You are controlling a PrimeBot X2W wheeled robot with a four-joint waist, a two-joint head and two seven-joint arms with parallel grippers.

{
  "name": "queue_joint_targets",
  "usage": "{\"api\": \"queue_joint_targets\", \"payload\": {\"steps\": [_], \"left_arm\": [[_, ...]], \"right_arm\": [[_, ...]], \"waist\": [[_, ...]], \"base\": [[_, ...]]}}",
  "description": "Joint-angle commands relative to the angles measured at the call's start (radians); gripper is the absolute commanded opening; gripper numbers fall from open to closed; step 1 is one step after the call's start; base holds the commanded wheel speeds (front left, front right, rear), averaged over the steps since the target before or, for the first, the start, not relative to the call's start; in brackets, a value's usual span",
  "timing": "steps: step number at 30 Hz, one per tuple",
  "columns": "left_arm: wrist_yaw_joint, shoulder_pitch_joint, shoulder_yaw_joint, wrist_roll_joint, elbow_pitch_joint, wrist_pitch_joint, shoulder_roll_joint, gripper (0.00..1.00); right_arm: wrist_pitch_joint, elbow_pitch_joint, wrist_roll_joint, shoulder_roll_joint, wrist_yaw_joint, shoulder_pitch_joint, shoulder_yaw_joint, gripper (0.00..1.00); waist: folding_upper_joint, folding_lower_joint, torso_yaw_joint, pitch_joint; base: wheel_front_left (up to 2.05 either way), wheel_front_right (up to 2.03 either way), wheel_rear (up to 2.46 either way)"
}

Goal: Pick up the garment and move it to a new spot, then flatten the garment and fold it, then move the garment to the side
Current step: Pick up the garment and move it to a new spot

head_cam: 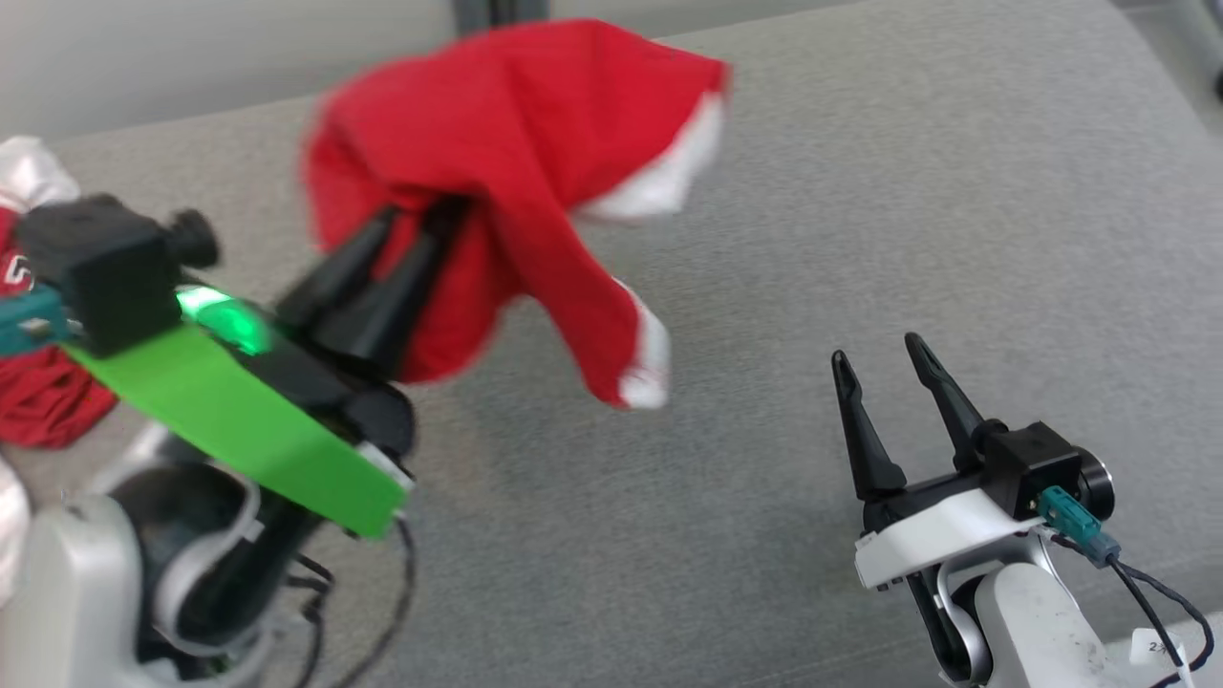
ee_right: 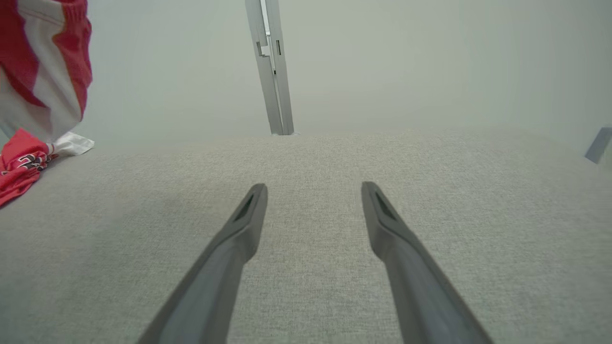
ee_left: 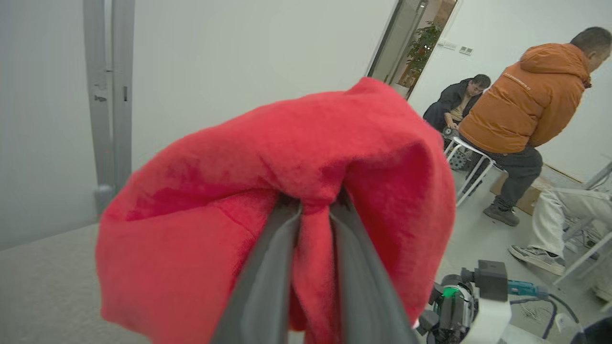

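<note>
The garment (head_cam: 516, 162) is red with white trim and hangs in the air over the grey cushioned surface (head_cam: 860, 220), blurred in the head view. My left gripper (head_cam: 425, 210) is shut on a fold of it, its fingertips buried in the cloth. In the left wrist view the red garment (ee_left: 267, 162) bulges over both fingers (ee_left: 267, 272), with a pinch of cloth between them. My right gripper (head_cam: 879, 349) stands open at the lower right, above bare surface, holding nothing. Its two fingers (ee_right: 248, 215) are spread wide in the right wrist view, where the hanging garment (ee_right: 43, 62) shows at the upper left.
More red and white clothes (head_cam: 38, 382) lie heaped at the left edge of the surface, also seen as a pile of clothes (ee_right: 24, 162) in the right wrist view. A grey post (ee_right: 270, 67) stands behind the surface. Three people (ee_left: 521, 110) sit in the room beyond.
</note>
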Motion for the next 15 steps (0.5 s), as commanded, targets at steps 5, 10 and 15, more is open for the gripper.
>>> {"api": "queue_joint_targets", "payload": {"steps": [5, 10, 15], "left_arm": [[0.007, 0.077, -0.098, -0.174, 0.027, 0.021, -0.118, 0.0], [0.034, 0.11, -0.138, -0.298, 0.177, -0.002, -0.178, 0.0], [0.069, 0.069, -0.137, -0.317, 0.42, -0.068, -0.191, 0.0]], "right_arm": [[-0.003, -0.002, 0.03, 0.0, -0.001, 0.032, 0.0, 1.0], [-0.003, 0.001, 0.046, 0.0, -0.001, 0.053, -0.008, 1.0], [-0.003, 0.005, 0.061, 0.001, -0.001, 0.078, -0.01, 1.0]], "waist": [[-0.0001, 0.0, -0.208, -0.023], [-0.0001, 0.0, -0.295, -0.026], [-0.0001, 0.0, -0.349, -0.026]], "base": [[0.0, 0.0, 0.0], [0.0, 0.0, 0.0], [0.0, 0.0, 0.0]]}}
